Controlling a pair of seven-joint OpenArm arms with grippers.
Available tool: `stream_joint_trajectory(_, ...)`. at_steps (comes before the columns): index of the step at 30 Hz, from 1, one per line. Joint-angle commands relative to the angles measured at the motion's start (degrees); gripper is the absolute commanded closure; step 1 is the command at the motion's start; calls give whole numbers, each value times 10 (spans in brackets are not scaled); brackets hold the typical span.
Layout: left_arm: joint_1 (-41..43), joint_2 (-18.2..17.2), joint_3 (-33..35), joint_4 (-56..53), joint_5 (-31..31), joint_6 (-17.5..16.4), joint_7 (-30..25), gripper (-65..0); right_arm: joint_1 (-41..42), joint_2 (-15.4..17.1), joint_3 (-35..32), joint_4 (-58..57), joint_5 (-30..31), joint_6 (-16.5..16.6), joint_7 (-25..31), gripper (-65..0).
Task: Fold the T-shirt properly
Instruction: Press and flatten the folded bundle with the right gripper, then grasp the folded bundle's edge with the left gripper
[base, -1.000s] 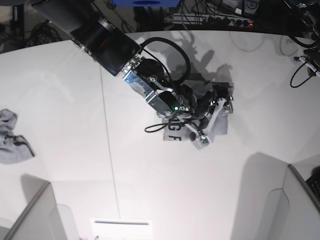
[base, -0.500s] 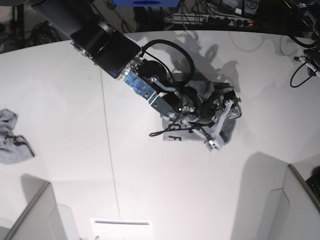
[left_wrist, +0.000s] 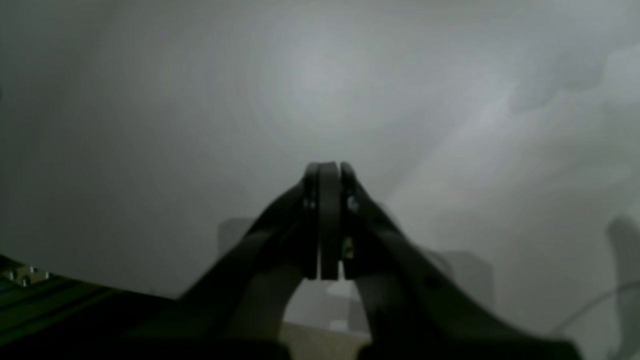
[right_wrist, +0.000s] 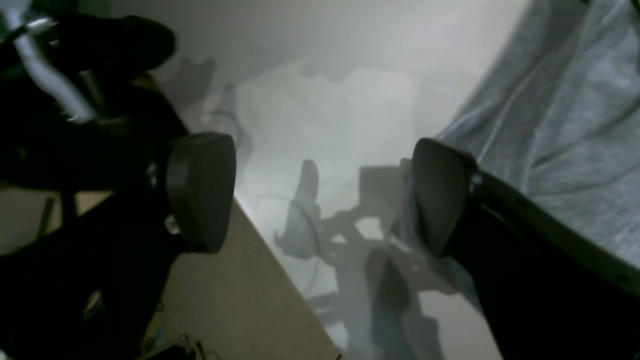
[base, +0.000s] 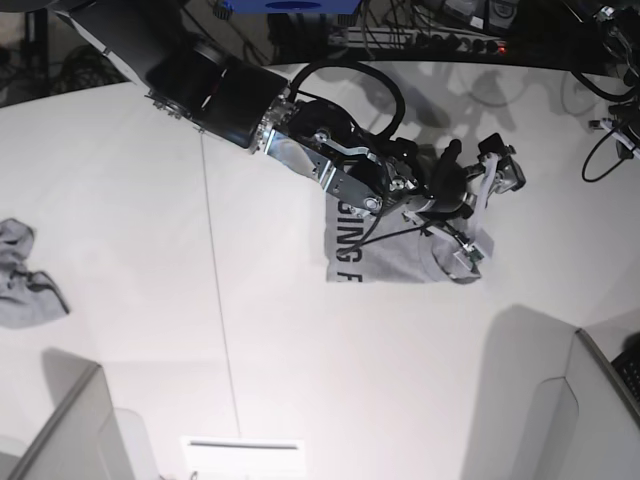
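The grey T-shirt (base: 392, 264) lies as a small folded packet on the white table (base: 120, 180), with black lettering showing along its left side. My right gripper (base: 481, 214) is open over the packet's right edge, one finger off past the cloth. In the right wrist view the right gripper (right_wrist: 320, 195) has its pads wide apart and holds nothing, with the T-shirt (right_wrist: 575, 125) at the right. My left gripper (left_wrist: 325, 172) is shut and empty over a blurred pale surface. It shows partly at the upper right edge of the base view.
A small crumpled grey cloth with dark trim (base: 25, 275) lies at the table's left edge. Cables (base: 600, 150) hang at the far right. Grey panels stand at the bottom left (base: 70, 430) and bottom right (base: 600, 400). Dark equipment lines the back edge.
My right gripper has swung right and up, from on top of the shirt to its right edge. The shirt now lies flatter, with more lettering uncovered.
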Motion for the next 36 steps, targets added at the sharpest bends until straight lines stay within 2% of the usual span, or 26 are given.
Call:
stream_joint_trajectory(1, -6, -13, -2, 8, -5, -5, -10, 0, 15, -10, 4, 28, 5, 6, 12, -503)
stream_joint_trajectory(8, -8, -13, -2, 12, -5, -5, -9, 0, 28, 6, 7, 76, 2, 6, 11, -503)
stream_joint_trajectory(10, -9, -12, -2, 14, -6, -5, 15, 0, 28, 20, 31, 67, 2, 6, 11, -501)
stream_joint_trajectory(12, -14, -13, -2, 14, -31, -5, 47, 0, 17, 28, 61, 54, 1, 6, 11, -501)
stream_joint_trajectory(14, -18, -15, -6, 14, -86, -5, 70, 0, 7, 45, 97, 43, 1, 6, 14, -497)
stream_joint_trajectory(15, -18, -15, -6, 15, -119, -5, 77, 0, -2, 53, 118, 43, 1, 6, 15, -474)
stream_joint_trajectory(16, -20, -15, -5, 15, -149, -5, 84, 0, -12, 63, 140, 43, 1, 6, 15, -423)
stream_joint_trajectory(17, -21, -14, -3, 15, -170, -5, 90, 0, -23, 73, 163, 44, 2, 6, 15, -348)
stream_joint_trajectory(20, -28, -7, -2, 15, -231, -5, 110, 0, -54, 96, 231, 45, 6, 9, 15, -63)
stream_joint_trajectory(21, -35, -1, 4, 15, -245, -5, 114, 0, -62, 103, 250, 45, 6, 9, 12, 0)
stream_joint_trajectory(25, -47, 16, 32, 15, -269, -5, 117, 0, -117, 112, 330, 52, 7, 9, 11, 0)
stream_joint_trajectory(26, -48, 20, 41, 15, -269, -5, 116, -20, -130, 113, 347, 61, 7, 9, 11, 0)
stream_joint_trajectory(28, -65, 30, 56, 12, -269, -5, 117, -156, -154, 114, 381, 82, 5, 9, 11, 0)
stream_joint_trajectory(30, -78, 45, 73, 10, -269, -5, 117, -298, -175, 130, 410, 106, 6, 9, 13, 0)
stream_joint_trajectory(33, -97, 67, 100, 9, -269, -5, 117, -469, -200, 151, 441, 143, 6, 9, 13, 0)
stream_joint_trajectory(36, -108, 91, 126, 10, -269, -5, 117, -569, -222, 166, 464, 160, 6, 9, 12, 0)
